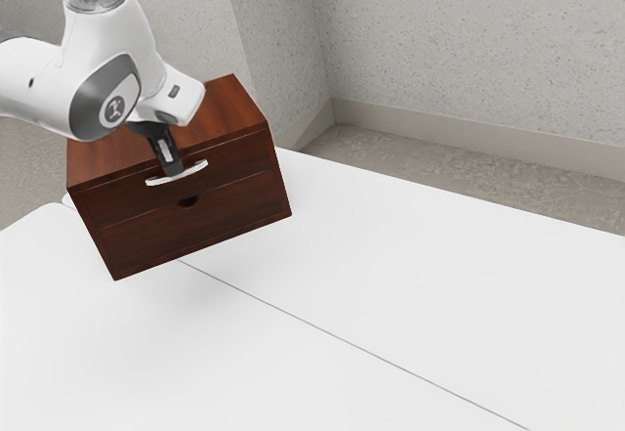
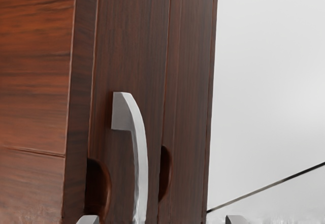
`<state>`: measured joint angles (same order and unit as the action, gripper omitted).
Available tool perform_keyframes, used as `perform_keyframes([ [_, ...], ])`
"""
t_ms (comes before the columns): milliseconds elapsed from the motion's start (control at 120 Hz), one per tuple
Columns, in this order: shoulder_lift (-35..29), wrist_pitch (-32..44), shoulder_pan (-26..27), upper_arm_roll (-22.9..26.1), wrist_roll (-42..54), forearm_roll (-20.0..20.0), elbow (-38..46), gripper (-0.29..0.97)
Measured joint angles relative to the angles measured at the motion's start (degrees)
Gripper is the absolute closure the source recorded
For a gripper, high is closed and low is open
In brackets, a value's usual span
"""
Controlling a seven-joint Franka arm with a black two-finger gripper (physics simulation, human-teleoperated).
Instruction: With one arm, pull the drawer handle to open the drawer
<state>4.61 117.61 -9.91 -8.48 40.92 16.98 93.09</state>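
Jaws open astride the curved silver metal handle (image 2: 139, 153).
We find nothing gripped yet; centre the handle between them, close firmly, then pull straight off the dark wooden cabinet (image 1: 229, 118).

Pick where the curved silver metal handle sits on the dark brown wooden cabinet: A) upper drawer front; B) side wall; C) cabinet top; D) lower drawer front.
A: the curved silver metal handle lies across the upper drawer front of the dark brown wooden cabinet.
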Motion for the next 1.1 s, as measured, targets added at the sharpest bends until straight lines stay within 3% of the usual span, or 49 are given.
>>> perform_keyframes([
  [717, 2.61, 0.99, 0.0, -0.99, -4.11, 0.51, 0.01, 0.53],
  [1100, 3.84, 1.92, -0.02, -1.79, -4.34, 0.73, -0.07, 0.53],
])
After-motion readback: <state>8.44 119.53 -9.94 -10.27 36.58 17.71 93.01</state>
